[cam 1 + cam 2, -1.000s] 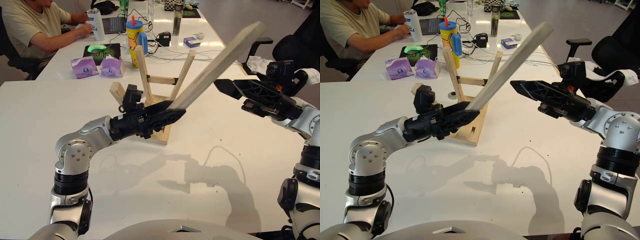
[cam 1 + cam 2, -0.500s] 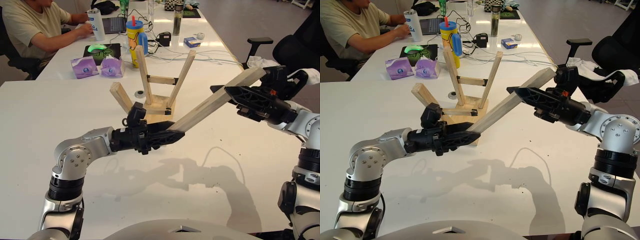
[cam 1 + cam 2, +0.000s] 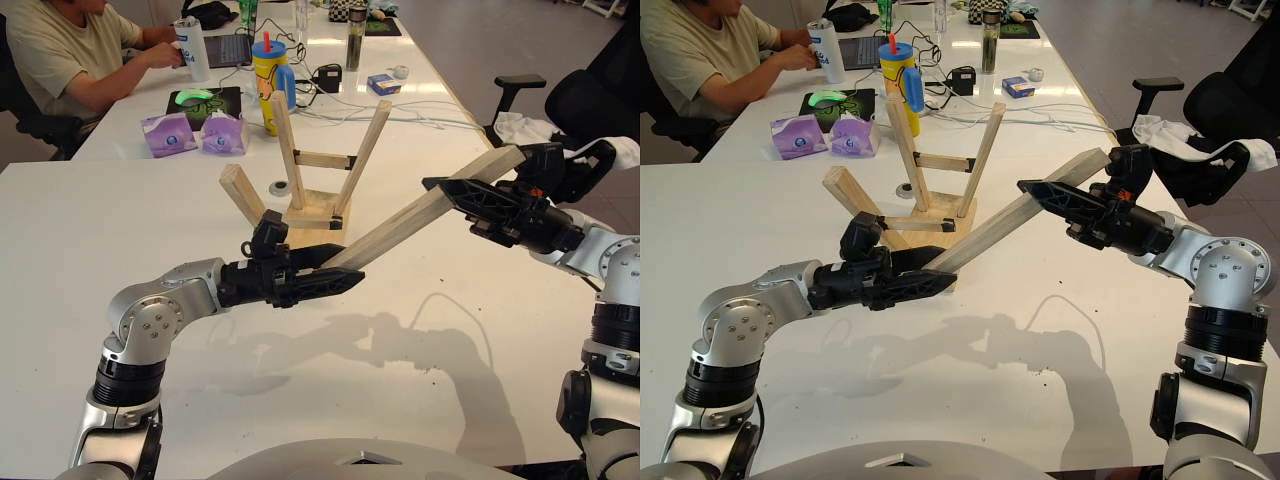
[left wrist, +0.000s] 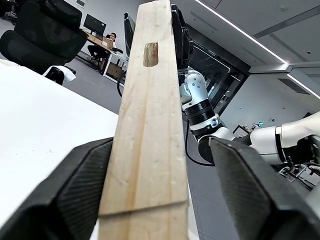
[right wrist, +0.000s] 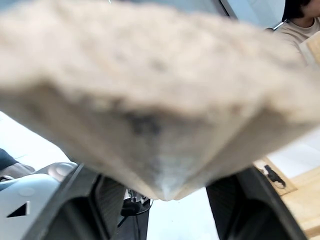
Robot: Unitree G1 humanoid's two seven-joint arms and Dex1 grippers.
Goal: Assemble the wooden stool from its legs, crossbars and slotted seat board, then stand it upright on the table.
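Note:
A half-built stool stands upside down on the white table [image 3: 80, 250]. Its seat board [image 3: 318, 212] lies flat, with two legs [image 3: 285, 150] rising from it, joined by a crossbar [image 3: 322, 160]. A third leg [image 3: 243, 195] leans out to the left. A loose wooden leg [image 3: 420, 215] slants above the table in front of the stool. My left gripper [image 3: 340, 275] is shut on its lower end. My right gripper [image 3: 445, 187] is closed around its upper end, one finger on each side. A peg hole [image 4: 150, 54] shows on this leg in the left wrist view.
Behind the stool stand a yellow cup [image 3: 270, 75] and two purple tissue packs [image 3: 170, 135], with cables and a laptop on the far table. A person sits at the far left. A black chair [image 3: 590, 90] is at the right. Bare table lies in front.
The loose leg has swung down from a steep tilt to a shallow one as my left gripper dropped toward the table. My right gripper has closed on its upper end.

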